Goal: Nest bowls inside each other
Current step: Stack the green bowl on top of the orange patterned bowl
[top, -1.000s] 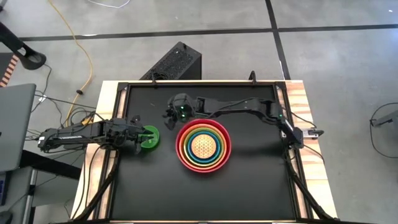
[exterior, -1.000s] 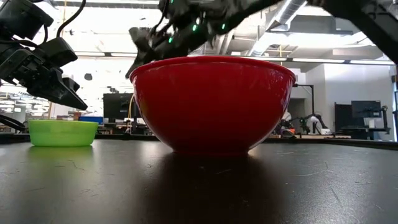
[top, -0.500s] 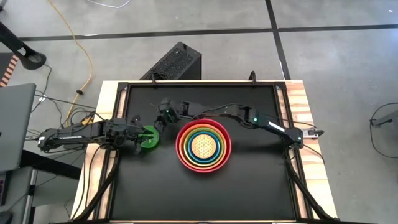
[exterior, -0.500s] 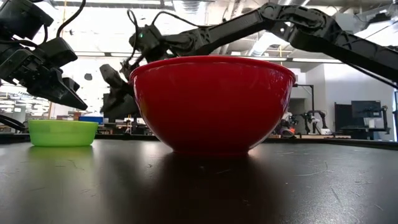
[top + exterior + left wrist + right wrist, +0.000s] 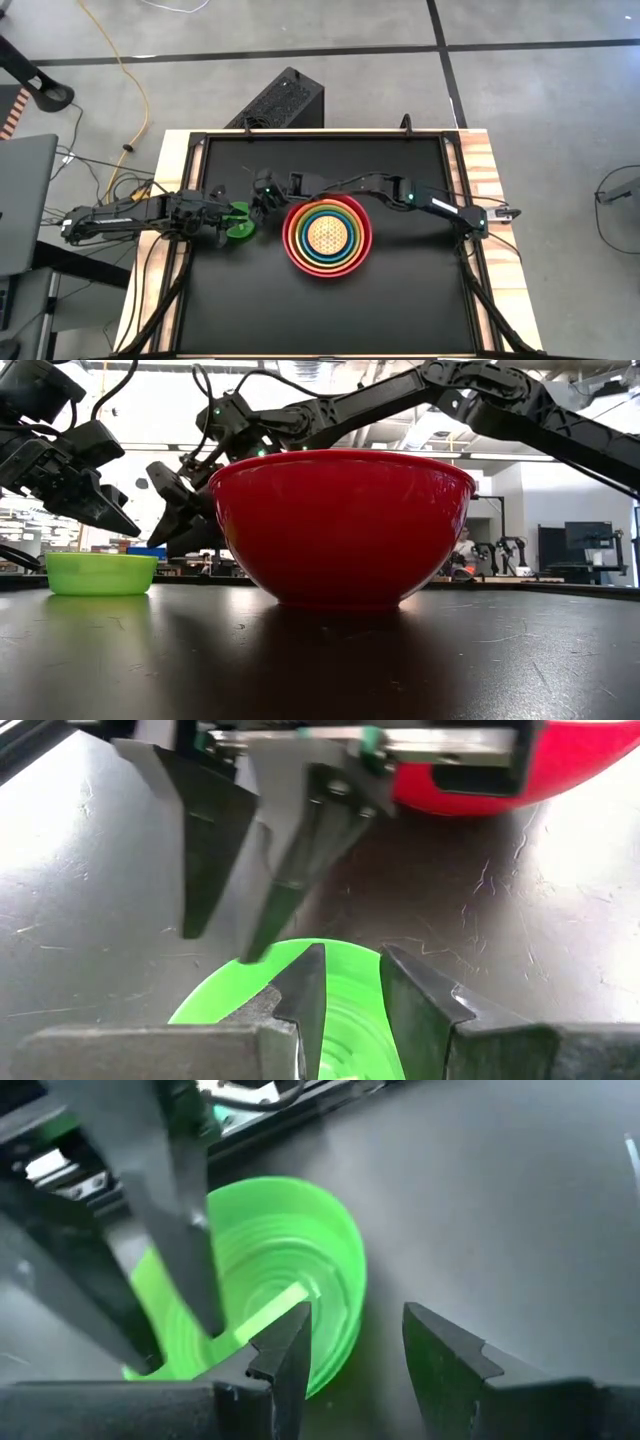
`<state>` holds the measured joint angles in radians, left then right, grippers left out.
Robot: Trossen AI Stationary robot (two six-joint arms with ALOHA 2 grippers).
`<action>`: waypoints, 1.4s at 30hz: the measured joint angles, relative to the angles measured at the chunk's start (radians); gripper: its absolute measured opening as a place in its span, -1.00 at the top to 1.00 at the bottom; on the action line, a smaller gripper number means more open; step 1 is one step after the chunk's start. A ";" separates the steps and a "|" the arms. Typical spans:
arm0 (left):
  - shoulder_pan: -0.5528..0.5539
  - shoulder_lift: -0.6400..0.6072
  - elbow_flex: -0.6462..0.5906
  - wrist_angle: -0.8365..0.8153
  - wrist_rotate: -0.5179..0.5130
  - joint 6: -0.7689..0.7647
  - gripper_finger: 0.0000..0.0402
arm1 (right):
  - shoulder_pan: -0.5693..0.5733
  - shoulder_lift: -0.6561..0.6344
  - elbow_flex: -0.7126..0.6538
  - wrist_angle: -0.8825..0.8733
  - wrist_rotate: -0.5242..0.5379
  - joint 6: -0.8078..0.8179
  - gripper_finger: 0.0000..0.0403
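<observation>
A small bright green bowl [image 5: 240,224] stands upright on the black table, left of the red bowl [image 5: 340,525]. The red bowl holds the orange, lime green, teal and speckled yellow bowls [image 5: 327,233], nested. My left gripper [image 5: 350,955] hovers open just above the green bowl's left side; in the low view its tips [image 5: 128,528] stay clear of the rim. My right gripper [image 5: 355,1315] is open at the green bowl's far right rim [image 5: 345,1270]. One of its fingers is over the inside, the other outside above the table.
The stack of nested bowls stands just right of the right gripper [image 5: 258,203], whose arm passes the stack's far side. A black box [image 5: 285,100] sits on the floor beyond the far edge. Bare black tabletop [image 5: 400,300] lies toward the near edge.
My right gripper has gone down and toward the table's left edge, from above the red bowl's far left rim to the small green bowl's rim, the arm stretching out. Its fingers have kept the same gap. The bowls have stayed where they were.
</observation>
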<state>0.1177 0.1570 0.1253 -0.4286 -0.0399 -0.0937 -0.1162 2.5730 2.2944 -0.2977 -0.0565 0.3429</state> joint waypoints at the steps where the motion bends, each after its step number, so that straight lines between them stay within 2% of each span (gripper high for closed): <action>1: 0.000 0.000 0.000 0.000 0.000 0.000 0.57 | 0.005 0.000 0.000 -0.004 0.003 -0.001 0.14; 7: 0.000 0.000 0.000 0.000 0.000 0.000 0.57 | 0.020 0.001 -0.001 -0.014 0.036 -0.008 0.14; 23: 0.000 0.000 0.000 0.000 -0.001 0.000 0.57 | 0.022 0.030 -0.027 0.009 0.038 -0.012 0.19; 28: 0.000 -0.001 0.000 0.003 -0.001 0.000 0.57 | 0.016 0.047 -0.025 0.024 0.032 -0.013 0.36; 37: 0.000 -0.001 0.000 0.001 -0.002 0.000 0.57 | 0.006 0.047 -0.026 0.117 0.024 -0.055 0.91; 42: 0.000 -0.001 0.000 0.000 -0.002 0.000 0.57 | -0.012 0.046 -0.026 0.117 0.018 -0.041 0.96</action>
<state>0.1177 0.1562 0.1253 -0.4282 -0.0418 -0.0937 -0.1284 2.6194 2.2684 -0.1804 -0.0384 0.3017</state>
